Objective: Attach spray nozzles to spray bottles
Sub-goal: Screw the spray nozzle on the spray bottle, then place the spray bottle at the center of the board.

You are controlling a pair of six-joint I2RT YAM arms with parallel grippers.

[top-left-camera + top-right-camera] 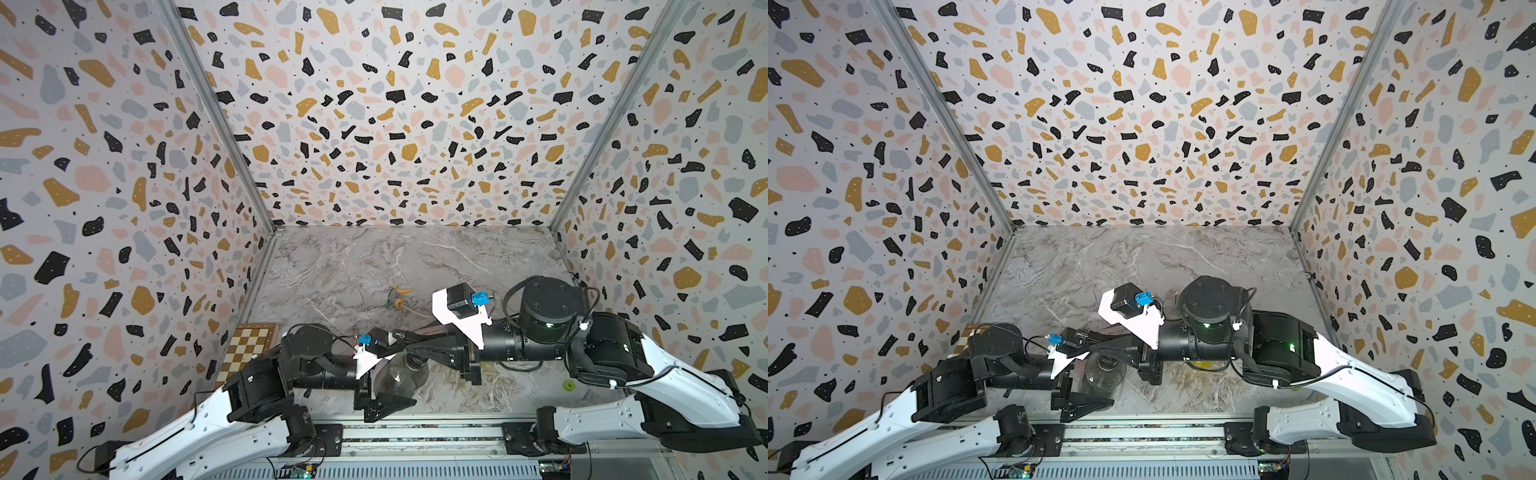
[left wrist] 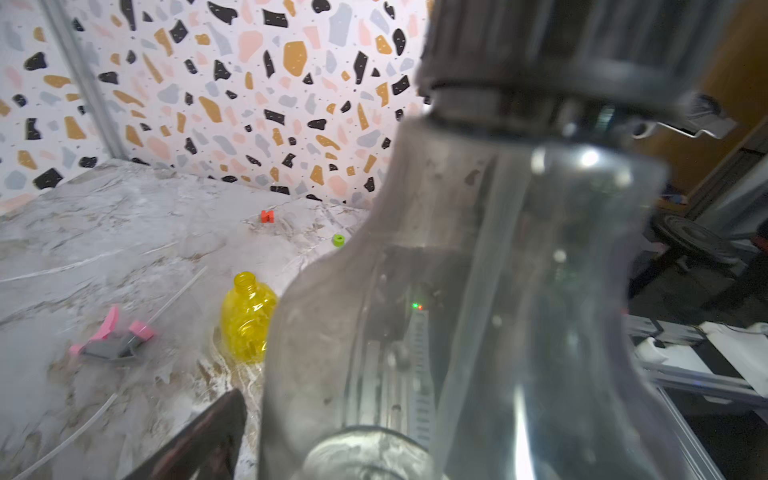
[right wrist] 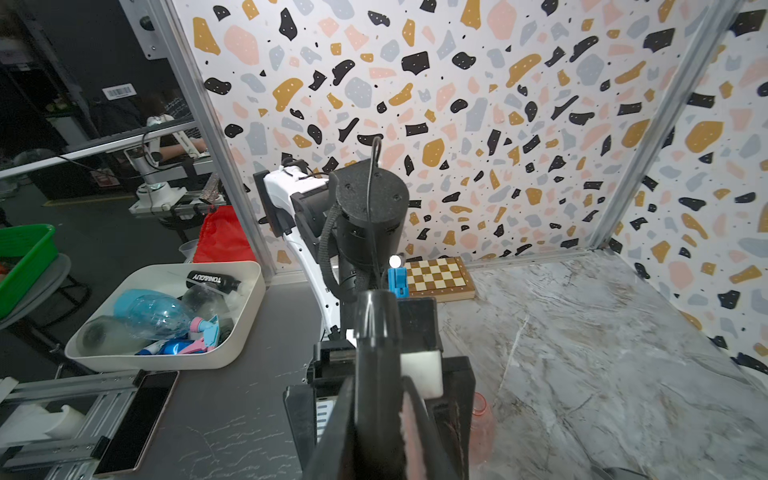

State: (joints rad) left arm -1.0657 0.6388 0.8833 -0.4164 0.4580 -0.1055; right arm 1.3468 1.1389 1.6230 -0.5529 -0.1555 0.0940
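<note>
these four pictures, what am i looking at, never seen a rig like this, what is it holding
It is a two-armed tabletop robot with pincer grippers. Two pictures look down from overhead; two come from a camera on each wrist. On the grey marbled table are a rounded translucent yellow bottle, a grey-and-pink trigger nozzle, a grey-and-orange trigger nozzle and a wooden chessboard. The left gripper stands open around a smoky dark grey translucent bottle. The right gripper is shut on the black trigger nozzle sitting on that bottle's neck.
</note>
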